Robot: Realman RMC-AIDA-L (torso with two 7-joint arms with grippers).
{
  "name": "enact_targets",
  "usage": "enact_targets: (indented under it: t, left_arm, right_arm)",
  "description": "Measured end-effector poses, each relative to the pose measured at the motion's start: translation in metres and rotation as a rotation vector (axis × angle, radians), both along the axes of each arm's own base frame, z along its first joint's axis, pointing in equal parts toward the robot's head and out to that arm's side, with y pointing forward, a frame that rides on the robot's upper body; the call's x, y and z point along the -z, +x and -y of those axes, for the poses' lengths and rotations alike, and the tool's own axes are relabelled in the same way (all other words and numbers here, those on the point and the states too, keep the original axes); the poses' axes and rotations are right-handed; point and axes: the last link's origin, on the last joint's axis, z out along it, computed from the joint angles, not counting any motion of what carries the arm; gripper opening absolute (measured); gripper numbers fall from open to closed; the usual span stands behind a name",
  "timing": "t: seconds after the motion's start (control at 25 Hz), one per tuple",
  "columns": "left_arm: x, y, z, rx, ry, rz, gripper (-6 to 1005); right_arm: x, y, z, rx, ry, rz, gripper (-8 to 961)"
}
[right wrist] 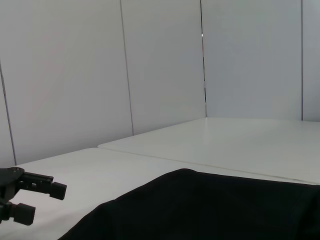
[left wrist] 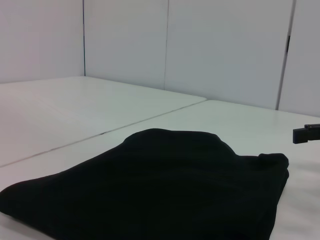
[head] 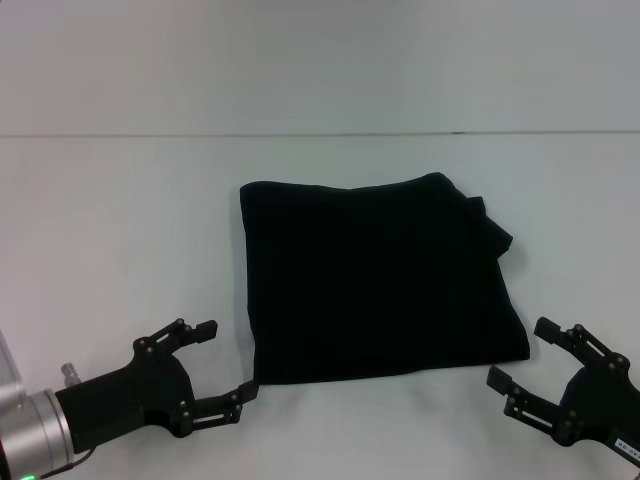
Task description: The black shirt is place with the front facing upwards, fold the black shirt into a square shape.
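I see the black shirt (head: 375, 280) lying folded into a rough square in the middle of the white counter (head: 120, 220), no lettering showing, with a small bunched flap sticking out at its far right corner. My left pincer (head: 228, 358) sits low just off the shirt's near left corner, fingers spread wide and holding nothing, one fingertip right beside the hem; I can't tell whether it touches. My right pincer (head: 521, 352) sits just off the near right corner, also spread open and empty, apart from the cloth.
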Motion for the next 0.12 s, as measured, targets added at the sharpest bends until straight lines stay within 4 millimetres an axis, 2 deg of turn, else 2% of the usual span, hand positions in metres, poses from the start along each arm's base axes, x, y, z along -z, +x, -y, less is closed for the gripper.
enact_targets:
  t: [0.12]
  left_arm:
    - [0.0, -0.0002, 0.0, -0.002, 0.001, 0.0, 949]
  right_arm:
    - [0.0, -0.0005, -0.0008, -0.001, 0.0, 0.0, 945]
